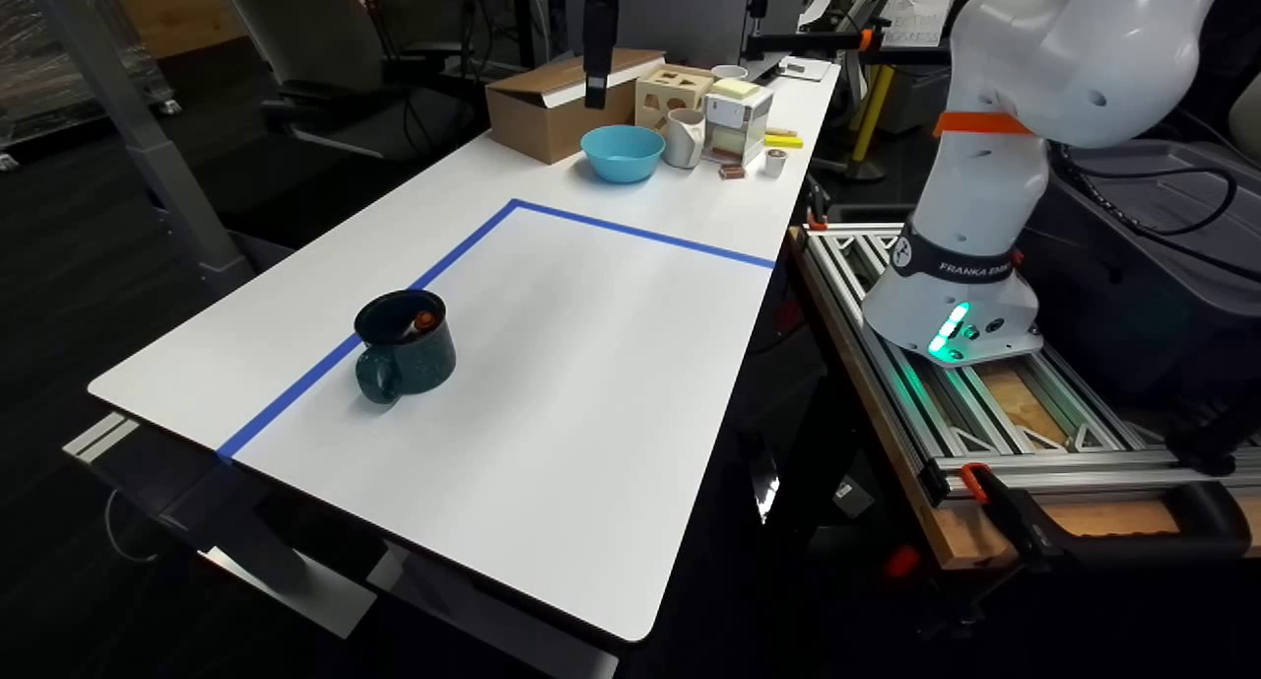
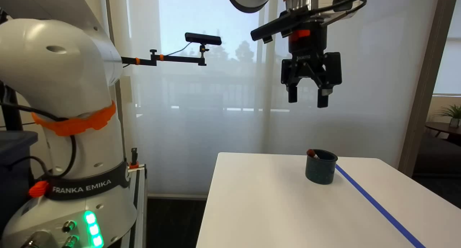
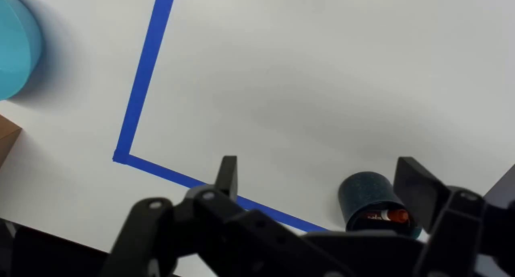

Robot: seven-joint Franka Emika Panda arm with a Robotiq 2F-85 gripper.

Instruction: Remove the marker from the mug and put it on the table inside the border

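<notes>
Green mug (image 1: 422, 360), marker (image 3: 388, 216) inside

One desk (image 1: 591, 383), one end effector (image 2: 308, 98): two fingers (image 2: 292, 94) are showing.
Am counting one dark mug (image 1: 424, 362), one marker (image 3: 397, 216), two blue tape strips (image 1: 640, 233). Also making out one pale mug (image 1: 680, 139), one blue bowl (image 1: 623, 165), one cardboard box (image 1: 532, 122), one wooden box with cut-outs (image 1: 656, 107), one white-topped container (image 1: 741, 109), one small white cup (image 1: 774, 165). One white rim (image 1: 729, 71) is showing, rest of it hidden. Yellow pieces (image 1: 783, 141) and brown pieces (image 1: 732, 170) are showing too small for a sure count.
</notes>
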